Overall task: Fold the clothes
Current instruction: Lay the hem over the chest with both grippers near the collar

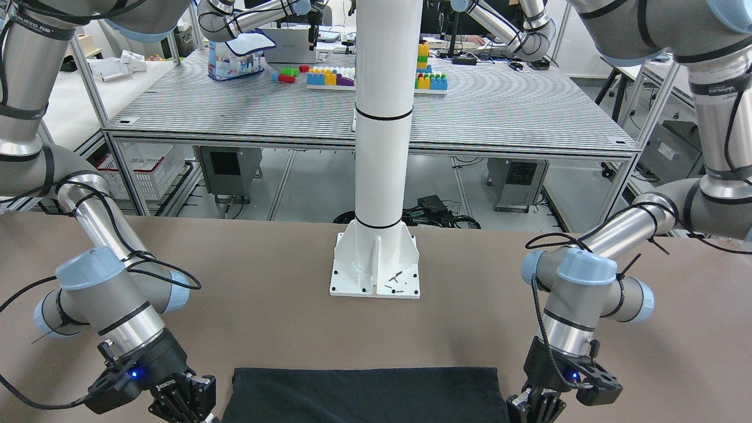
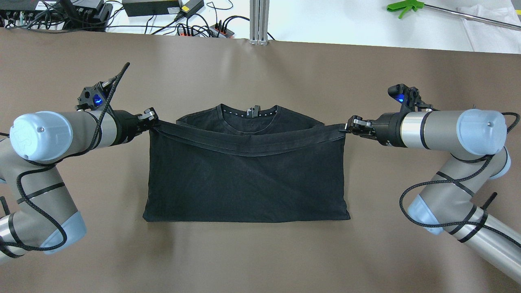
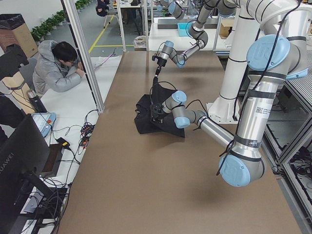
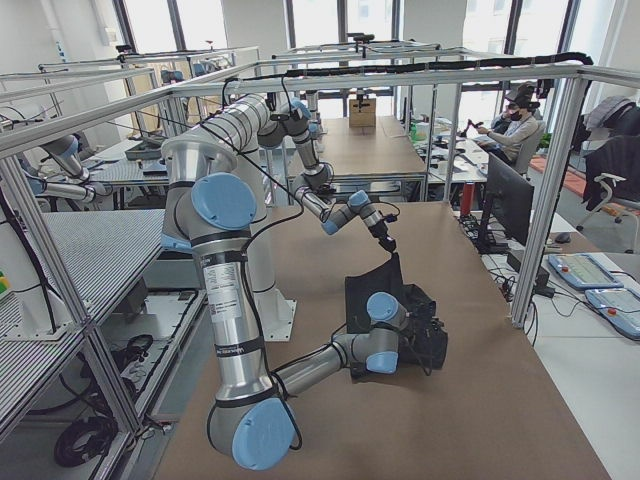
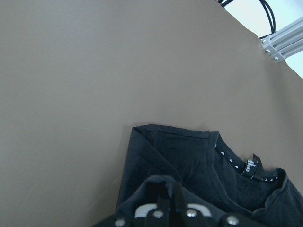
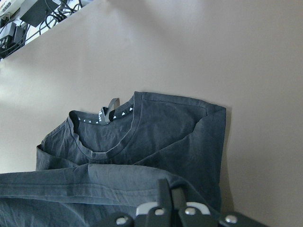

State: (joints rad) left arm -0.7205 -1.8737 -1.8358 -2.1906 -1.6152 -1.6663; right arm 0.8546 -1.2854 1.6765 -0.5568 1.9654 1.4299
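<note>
The clothes (image 2: 244, 179) are one black T-shirt lying on the brown table, with its collar (image 2: 248, 112) toward the far side. Its hem edge is lifted and stretched taut in a band above the chest. My left gripper (image 2: 152, 120) is shut on the band's left end and my right gripper (image 2: 348, 126) is shut on its right end. In the left wrist view, the fabric (image 5: 189, 161) bunches between the fingers (image 5: 165, 201). The right wrist view shows the same hold (image 6: 163, 191) below the collar (image 6: 109, 142). The front-facing view shows only the shirt's near fold (image 1: 364, 393).
The white column base (image 1: 376, 264) stands on the table behind the shirt. Cables and power bricks (image 2: 195, 28) lie past the far edge, with a green tool (image 2: 403, 6) at the right. A person (image 3: 58, 68) crouches beside the table, near a monitor (image 3: 24, 161).
</note>
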